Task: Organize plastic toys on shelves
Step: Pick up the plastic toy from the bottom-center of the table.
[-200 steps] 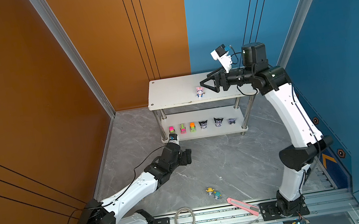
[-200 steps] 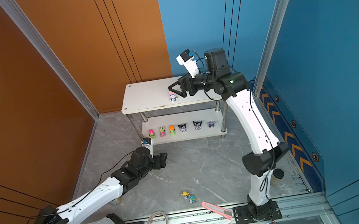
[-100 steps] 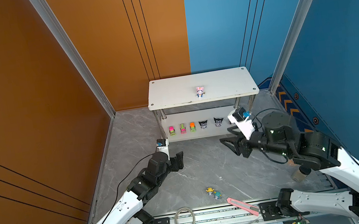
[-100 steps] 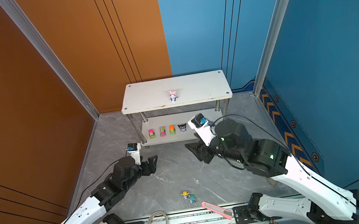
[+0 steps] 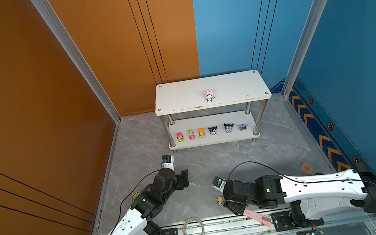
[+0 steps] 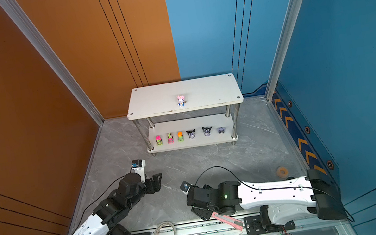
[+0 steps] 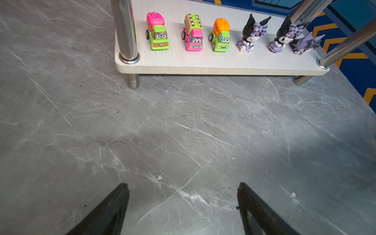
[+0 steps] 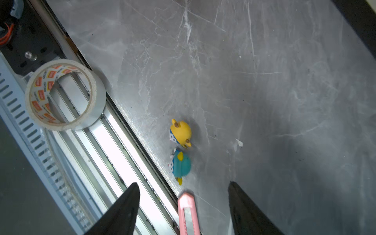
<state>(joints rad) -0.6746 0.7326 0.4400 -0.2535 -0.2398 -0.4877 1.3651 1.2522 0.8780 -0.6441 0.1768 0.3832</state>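
Swinging down from the upper board of the white two-tier chrome-legged rack, the right gripper now hangs low over the grey marbled floor, fingers apart and empty. The pink-hatted pastel figurine stands released on that board. The yellow-hatted figurine and teal-hatted figurine lie close together just ahead, beside the long pink utility knife. The left gripper has drawn back, fingers apart. Three neon trucks and three black-purple pointy-eared figurines line the lower board. Judgement: seven placed, two outstanding.
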